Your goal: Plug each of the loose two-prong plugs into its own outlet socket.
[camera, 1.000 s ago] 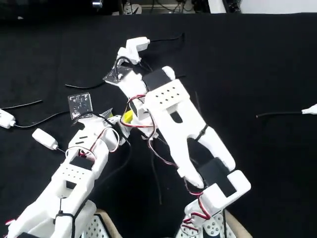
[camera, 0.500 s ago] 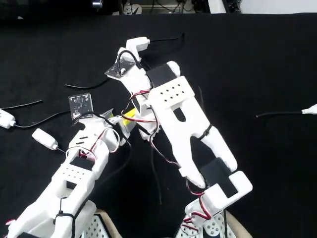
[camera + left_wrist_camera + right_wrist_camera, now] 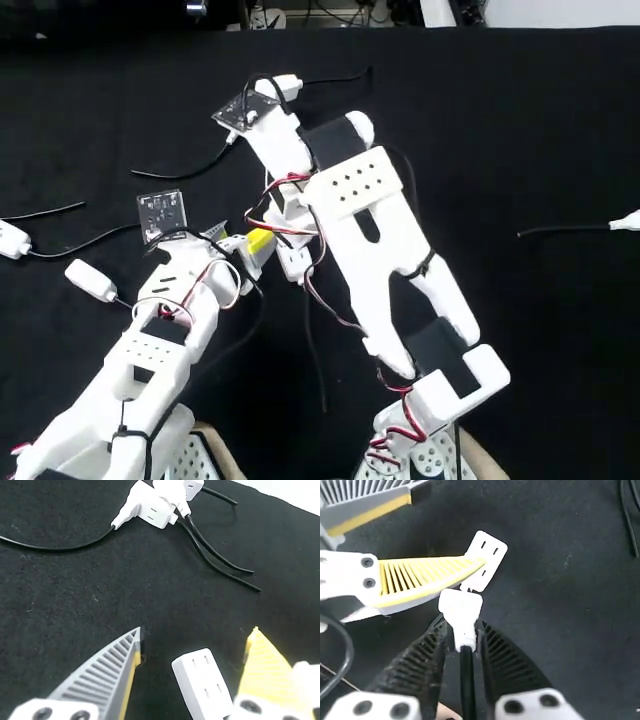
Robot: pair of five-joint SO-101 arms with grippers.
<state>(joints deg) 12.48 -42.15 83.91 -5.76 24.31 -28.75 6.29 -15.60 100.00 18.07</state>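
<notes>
Meeting tip to tip in the high view, the left arm (image 3: pixel 170 320) and right arm (image 3: pixel 370 230) stand over one spot on the table (image 3: pixel 520 130).

Left wrist view: the left gripper (image 3: pixel 197 632) is spread wide and holds nothing. The outlet socket (image 3: pixel 200 682) lies between its fingers, slots upward.

Right wrist view: the right gripper (image 3: pixel 462 627) is clamped on a two-prong plug (image 3: pixel 461 610), whose nose is held well above the socket's near end. The plug's long axis points toward the slots just beyond, so the insertion appears to fall to the right arm.

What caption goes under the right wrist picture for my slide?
The right gripper pinches a white plug above the outlet socket, which sits between the open left gripper's fingers.
</notes>
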